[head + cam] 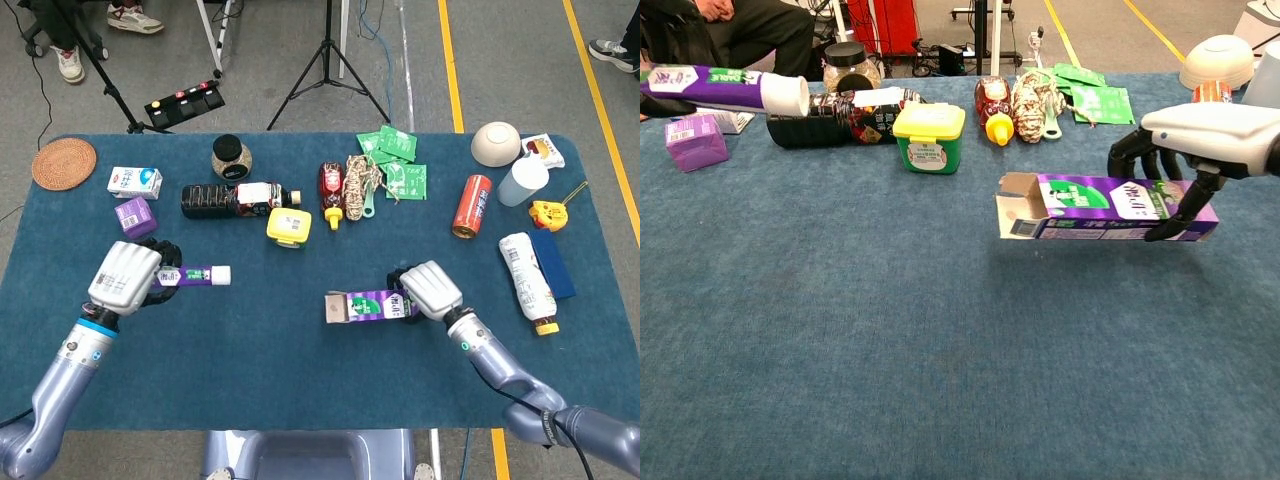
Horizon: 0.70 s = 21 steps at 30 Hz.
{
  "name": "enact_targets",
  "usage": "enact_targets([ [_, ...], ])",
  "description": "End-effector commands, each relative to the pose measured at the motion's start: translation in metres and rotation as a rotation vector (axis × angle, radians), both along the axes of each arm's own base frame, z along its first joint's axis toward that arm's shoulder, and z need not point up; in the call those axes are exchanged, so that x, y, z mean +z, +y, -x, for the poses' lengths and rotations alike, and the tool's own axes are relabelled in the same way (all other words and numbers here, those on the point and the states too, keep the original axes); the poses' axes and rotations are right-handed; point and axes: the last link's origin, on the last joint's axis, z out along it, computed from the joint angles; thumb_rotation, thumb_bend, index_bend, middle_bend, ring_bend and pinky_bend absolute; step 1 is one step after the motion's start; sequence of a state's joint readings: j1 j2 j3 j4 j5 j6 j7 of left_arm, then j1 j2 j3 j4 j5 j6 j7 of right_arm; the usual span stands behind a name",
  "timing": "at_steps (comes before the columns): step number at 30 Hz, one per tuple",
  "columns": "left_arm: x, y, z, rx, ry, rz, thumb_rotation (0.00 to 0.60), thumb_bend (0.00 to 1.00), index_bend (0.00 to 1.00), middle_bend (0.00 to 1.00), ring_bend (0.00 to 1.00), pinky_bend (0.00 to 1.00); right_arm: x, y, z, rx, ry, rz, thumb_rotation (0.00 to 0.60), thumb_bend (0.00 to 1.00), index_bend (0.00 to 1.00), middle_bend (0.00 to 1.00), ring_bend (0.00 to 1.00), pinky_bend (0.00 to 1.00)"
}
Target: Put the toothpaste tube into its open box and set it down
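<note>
Your right hand (pixel 430 289) gripped the purple cardboard toothpaste box (pixel 1100 206), lifted level above the blue carpeted bench (pixel 890 330), open end leftward. Your left hand (pixel 125 276) clasped the capped toothpaste tube (pixel 725 88).

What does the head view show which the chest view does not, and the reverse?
Only the head view shows the whole left hand gripping the toothpaste tube, plus the woven coaster. Only the chest view shows the box lifted off the table, with its shadow apart below. Both show the right hand holding the box, its open end facing the tube's cap.
</note>
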<state>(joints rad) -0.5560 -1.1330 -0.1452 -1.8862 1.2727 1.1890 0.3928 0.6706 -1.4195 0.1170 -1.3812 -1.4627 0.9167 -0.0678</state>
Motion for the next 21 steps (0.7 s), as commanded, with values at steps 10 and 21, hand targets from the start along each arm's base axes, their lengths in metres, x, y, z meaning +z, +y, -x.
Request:
enact_targets([
  [10,-0.032,-0.013,-0.034,-0.050,-0.009,0.054,0.600,0.29,0.64,0.51,0.46,0.67,-0.031,0.014,-0.065,-0.075,0.060,0.089,0.600,0.29,0.54,0.60,0.65,0.64],
  [21,-0.057,-0.002,-0.043,-0.021,0.024,0.062,0.600,0.29,0.64,0.51,0.46,0.67,-0.025,0.020,-0.091,-0.205,-0.043,0.087,0.600,0.29,0.54,0.61,0.66,0.65],
])
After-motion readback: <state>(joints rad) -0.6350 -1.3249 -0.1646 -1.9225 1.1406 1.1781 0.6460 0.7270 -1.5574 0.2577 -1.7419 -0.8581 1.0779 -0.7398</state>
